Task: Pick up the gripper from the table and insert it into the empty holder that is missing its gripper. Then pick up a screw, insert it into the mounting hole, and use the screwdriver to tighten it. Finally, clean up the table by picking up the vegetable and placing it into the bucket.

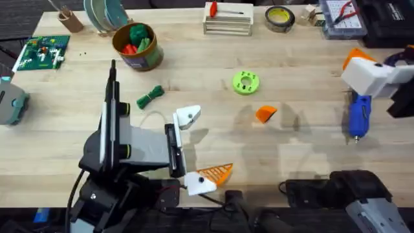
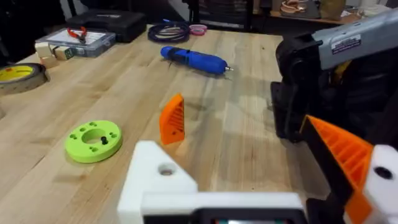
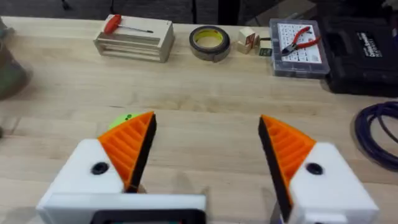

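The loose orange gripper (image 1: 266, 114) (image 2: 172, 119) stands on the table ahead of my left gripper (image 1: 200, 145) (image 2: 242, 155). That gripper is open. One of its fingers is the bare white holder (image 1: 187, 116) (image 2: 155, 180) with a round mounting hole (image 2: 166, 169); the other carries an orange tip. A small dark screw-like piece (image 2: 104, 140) rests on the bright green disc (image 1: 245, 83). The blue screwdriver (image 1: 359, 115) (image 2: 193, 60) lies at the right, just below my open right gripper (image 1: 365, 68) (image 3: 208, 149). The green vegetable (image 1: 150, 97) lies near the bucket (image 1: 136, 45).
Along the far edge sit a wooden block with a red-handled tool (image 3: 134, 34), a yellow tape roll (image 1: 280, 18), a parts case with pliers (image 3: 298, 46) and a black case (image 3: 367, 53). A circuit board (image 1: 42, 53) lies far left. A blue cable (image 3: 379, 134) coils at the right.
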Robot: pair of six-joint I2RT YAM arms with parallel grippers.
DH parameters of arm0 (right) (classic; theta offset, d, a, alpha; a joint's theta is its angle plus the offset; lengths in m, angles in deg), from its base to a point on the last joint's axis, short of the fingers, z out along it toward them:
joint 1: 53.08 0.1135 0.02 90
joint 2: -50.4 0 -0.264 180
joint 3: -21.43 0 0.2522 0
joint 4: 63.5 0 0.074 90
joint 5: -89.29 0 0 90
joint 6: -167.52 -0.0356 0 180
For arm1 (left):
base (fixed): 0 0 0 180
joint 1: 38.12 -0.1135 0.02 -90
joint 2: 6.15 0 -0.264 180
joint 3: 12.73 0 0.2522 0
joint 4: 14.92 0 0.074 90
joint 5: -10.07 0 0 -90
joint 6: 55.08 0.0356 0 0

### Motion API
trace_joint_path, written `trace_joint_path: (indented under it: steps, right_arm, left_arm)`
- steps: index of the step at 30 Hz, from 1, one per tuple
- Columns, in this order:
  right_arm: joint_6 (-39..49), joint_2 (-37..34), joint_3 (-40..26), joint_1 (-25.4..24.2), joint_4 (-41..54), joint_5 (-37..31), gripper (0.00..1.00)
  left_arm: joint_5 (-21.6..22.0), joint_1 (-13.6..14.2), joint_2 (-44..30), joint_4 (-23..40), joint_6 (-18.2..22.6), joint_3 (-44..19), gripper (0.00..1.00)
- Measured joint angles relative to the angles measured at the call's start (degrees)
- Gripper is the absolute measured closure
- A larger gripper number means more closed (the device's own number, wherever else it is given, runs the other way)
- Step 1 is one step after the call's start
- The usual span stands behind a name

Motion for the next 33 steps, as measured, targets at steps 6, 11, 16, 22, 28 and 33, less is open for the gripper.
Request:
trace_joint_path:
  steps: [6, 11, 16, 22, 28, 33]
  right_arm:
    - [-0.48, -0.37, -0.02, 0.0, -1.71, 3.51, 0.01]
    - [-0.66, -6.38, -0.07, 0.04, 1.04, 11.07, 0.01]
    - [-0.66, -14.72, -0.21, 2.51, 7.25, 15.45, 0.01]
    - [1.0, -21.09, -2.78, 9.47, 14.49, 15.93, 0.01]
    - [1.86, -23.14, -3.43, 14.84, 17.41, 13.53, 0.01]
    - [2.28, -25.44, -3.43, 15.32, 14.36, 12.66, 0.01]
  left_arm:
    - [0.0, 0.0, 0.0, 0.0, 0.0, 0.0, 0.007]
    - [0.01, 0.0, 0.0, 0.0, 0.0, 0.0, 0.007]
    - [0.02, 0.0, 0.0, 0.0, 0.0, 0.0, 0.007]
    - [0.02, 0.0, 0.0, 0.0, 0.0, 0.0, 0.007]
    - [0.02, 0.0, 0.01, 0.0, 0.0, 0.0, 0.007]
    - [0.02, 0.0, 0.0, 0.0, 0.0, 0.0, 0.007]
